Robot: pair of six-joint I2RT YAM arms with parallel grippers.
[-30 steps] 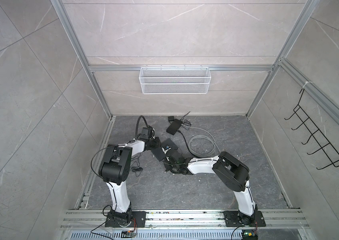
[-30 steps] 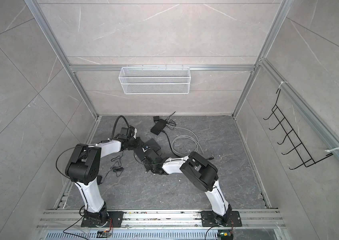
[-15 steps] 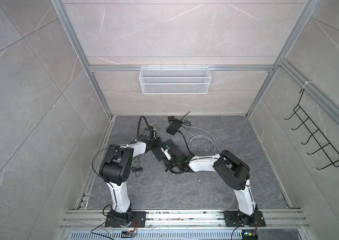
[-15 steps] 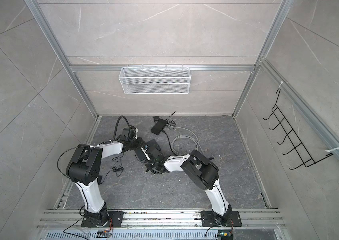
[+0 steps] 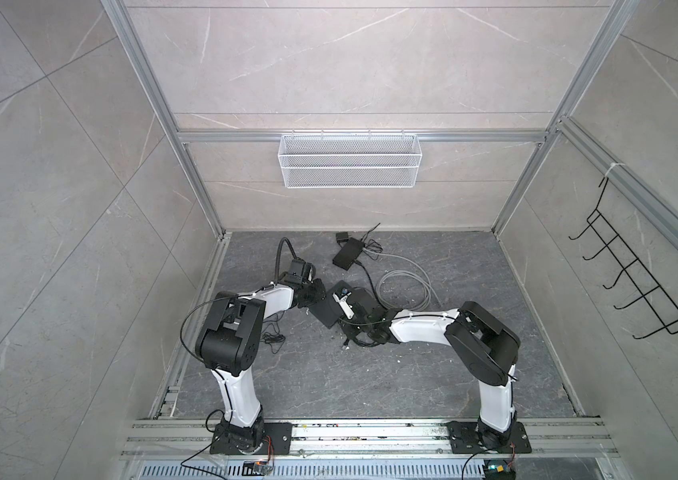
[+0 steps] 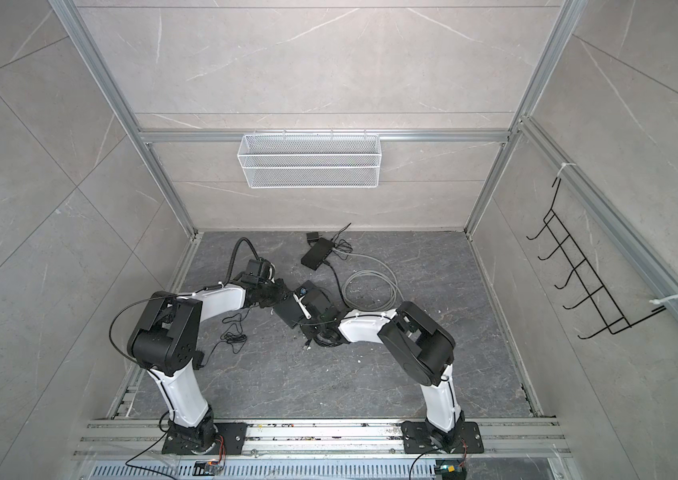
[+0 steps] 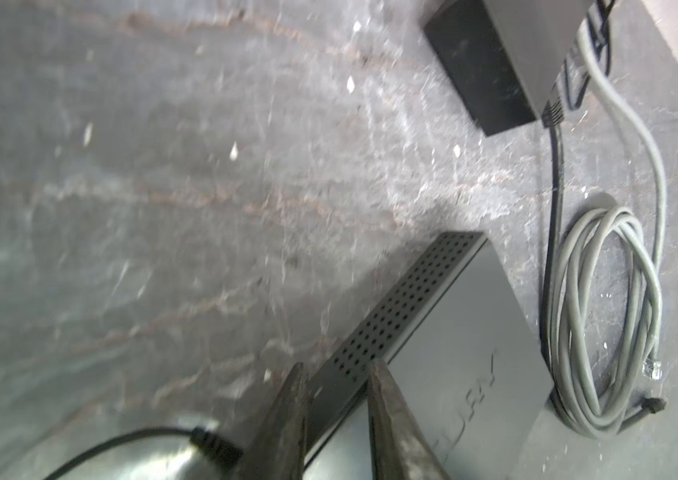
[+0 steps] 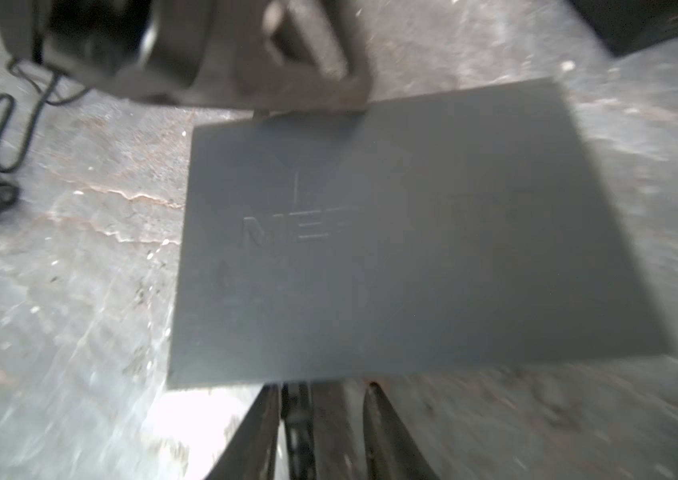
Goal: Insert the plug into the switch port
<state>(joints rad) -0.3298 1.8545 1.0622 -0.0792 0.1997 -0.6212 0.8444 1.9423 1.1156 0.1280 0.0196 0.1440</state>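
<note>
While the left fingers point(image 7: 287, 419) clamp the switch point(image 7: 457, 357) edge, evidently to steady it, the right fingers point(image 8: 387, 436) stand parted around the plug point(image 8: 296, 411).

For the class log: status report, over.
Left pincer clamped on flat dark grey switch box. Right pincer open at box edge, black cable plug between jaws. Nothing obstructing.

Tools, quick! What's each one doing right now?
Left tool: closed on the switch.
Right tool: open, with a black cable loose between its fingers.
</note>
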